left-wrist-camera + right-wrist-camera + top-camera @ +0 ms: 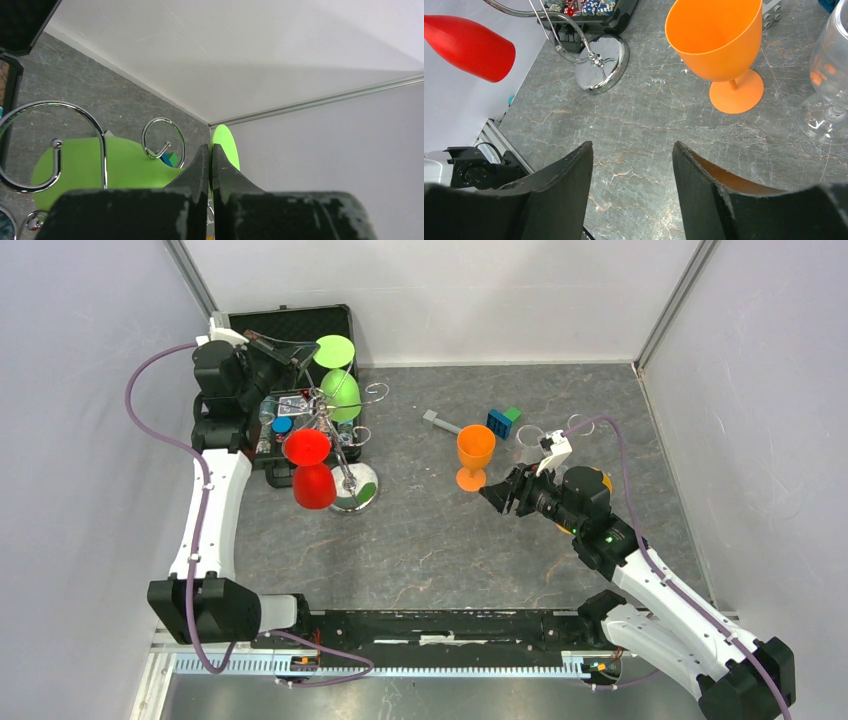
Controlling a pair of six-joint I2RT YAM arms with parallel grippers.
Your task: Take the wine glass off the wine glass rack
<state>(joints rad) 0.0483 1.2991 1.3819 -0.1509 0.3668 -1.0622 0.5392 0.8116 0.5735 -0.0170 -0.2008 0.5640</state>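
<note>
The silver wine glass rack (357, 492) stands left of centre on its shiny disc base (603, 62). A green wine glass (341, 392) hangs tilted among its curled hooks (162, 137), and a red wine glass (310, 470) hangs lower at the front. My left gripper (305, 358) is up at the rack's top, shut on the rim of the green glass's foot. In the left wrist view its bowl (100, 165) lies left of the fingers and part of its foot (225, 145) just right of them. My right gripper (631, 145) hovers open over bare table, empty.
An orange glass (476, 450) stands upright just beyond the right gripper (492, 495), with a clear glass (831, 75) to its right. Blue and green blocks (503, 421) and a grey piece (440, 423) lie behind. A black case (300, 320) sits behind the rack, by the walls.
</note>
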